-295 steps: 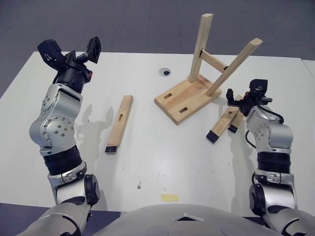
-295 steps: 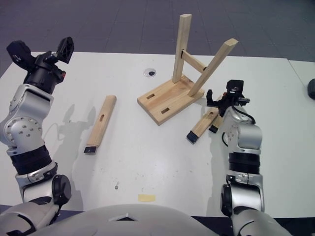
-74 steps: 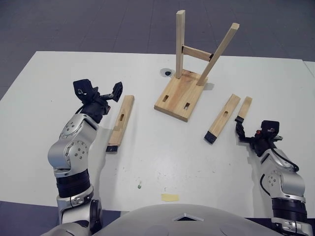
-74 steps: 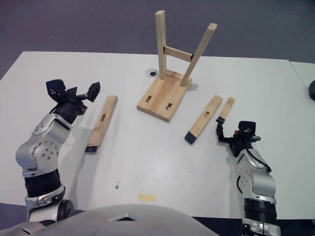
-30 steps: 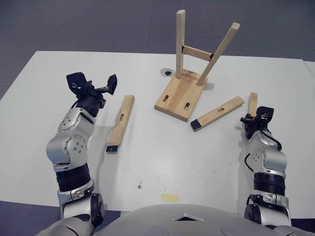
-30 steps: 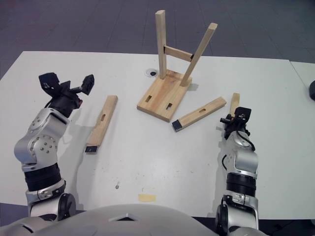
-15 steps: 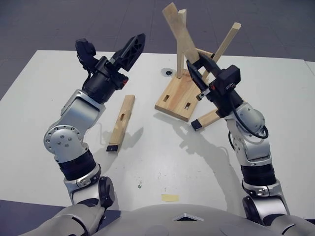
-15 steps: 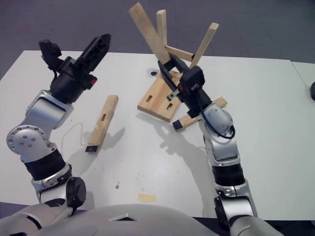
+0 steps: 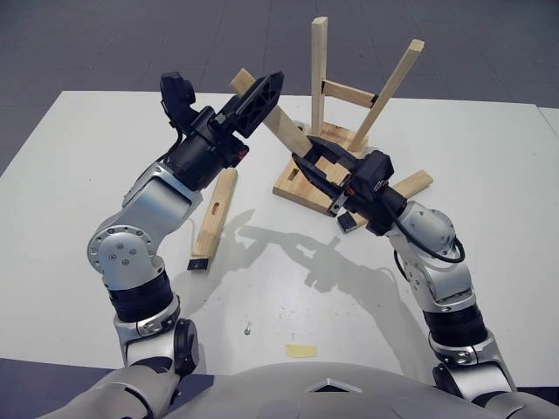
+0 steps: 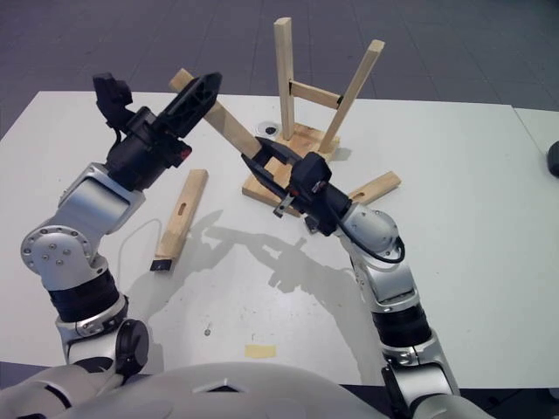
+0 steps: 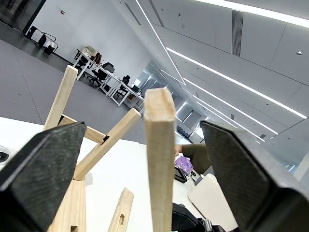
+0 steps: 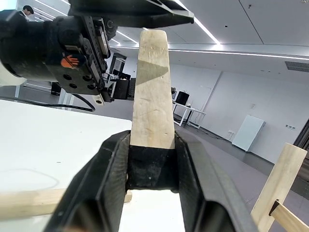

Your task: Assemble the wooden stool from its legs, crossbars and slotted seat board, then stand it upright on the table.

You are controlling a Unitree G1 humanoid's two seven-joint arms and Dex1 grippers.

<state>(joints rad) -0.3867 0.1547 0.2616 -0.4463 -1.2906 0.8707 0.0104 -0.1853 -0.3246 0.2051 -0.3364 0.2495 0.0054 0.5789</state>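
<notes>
Tool [image 9: 310, 153] (right) clamps one bar [image 9: 288, 131], two legs [image 9: 214, 218] [image 9: 397, 188] flat

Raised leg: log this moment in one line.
right gripper: shut on raised leg | left gripper: fingers open around its far end | seat board: flat on table

Open-plan office: desks [image 11: 121, 91], chairs [image 11: 103, 68], ceiling strip lights [image 11: 231, 80].

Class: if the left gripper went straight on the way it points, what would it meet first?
The leg in the right gripper: it stands between the left gripper's open fingers, though depth is unclear.
</notes>
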